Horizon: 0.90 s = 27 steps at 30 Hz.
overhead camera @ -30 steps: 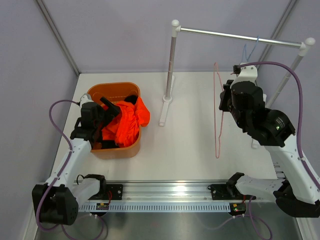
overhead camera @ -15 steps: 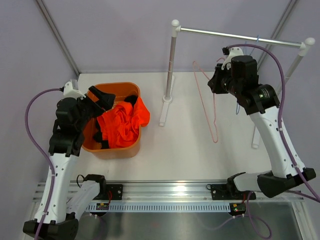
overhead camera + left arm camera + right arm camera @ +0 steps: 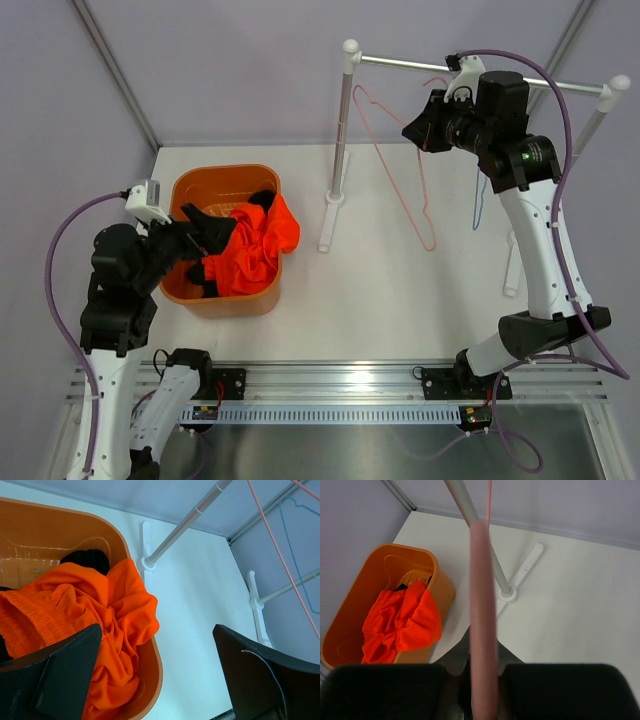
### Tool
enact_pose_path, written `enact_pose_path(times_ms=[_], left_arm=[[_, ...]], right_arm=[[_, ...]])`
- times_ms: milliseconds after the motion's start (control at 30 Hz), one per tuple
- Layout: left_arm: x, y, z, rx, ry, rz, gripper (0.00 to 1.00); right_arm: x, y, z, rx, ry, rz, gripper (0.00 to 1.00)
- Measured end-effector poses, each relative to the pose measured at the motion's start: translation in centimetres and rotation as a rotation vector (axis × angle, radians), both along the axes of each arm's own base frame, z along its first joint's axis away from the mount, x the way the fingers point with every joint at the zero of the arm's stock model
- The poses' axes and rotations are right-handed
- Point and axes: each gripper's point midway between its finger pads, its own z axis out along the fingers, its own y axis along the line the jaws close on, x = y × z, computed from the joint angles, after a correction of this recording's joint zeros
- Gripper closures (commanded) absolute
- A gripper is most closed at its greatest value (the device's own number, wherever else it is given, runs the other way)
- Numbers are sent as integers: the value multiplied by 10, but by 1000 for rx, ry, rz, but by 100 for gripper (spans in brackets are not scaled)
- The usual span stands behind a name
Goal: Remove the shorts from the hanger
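Fingers [image 3: 60,675] of the left gripper [image 3: 213,230] are standing apart and empty, drawing back from the orange basket [image 3: 222,303], where the orange-red shorts [image 3: 250,250] and black shorts [image 3: 262,199] are lying. The right gripper [image 3: 422,127] is clamping the bare pink hanger [image 3: 482,605] and raising it toward the rail [image 3: 420,66], so removal looks finished.

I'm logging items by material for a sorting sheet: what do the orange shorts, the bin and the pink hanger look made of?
By looks alone: the orange shorts are soft, synthetic-looking fabric with a slight sheen and deep folds. The bin is probably moulded plastic, with smooth, glossy orange walls. The pink hanger is a thin matte rod, either coated wire or plastic; I cannot tell which.
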Motion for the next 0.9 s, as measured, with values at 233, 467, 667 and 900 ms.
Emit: enact_pose_path(times_ms=[233,467,667,900], left_arm=[[-7,0,-6,53,1,-32,1],[-8,-2,-14,72,10,-51,1],[-6,-2,-24,81,32,-54,1],[-5,-2,-29,84,39,-55,1]], right_arm=[[23,7,11,15,-23,8,100],[52,3,14,8,-22,-56,100],[72,-2,17,4,-22,-119,100],[95,-10,3,-15,8,-200,100]])
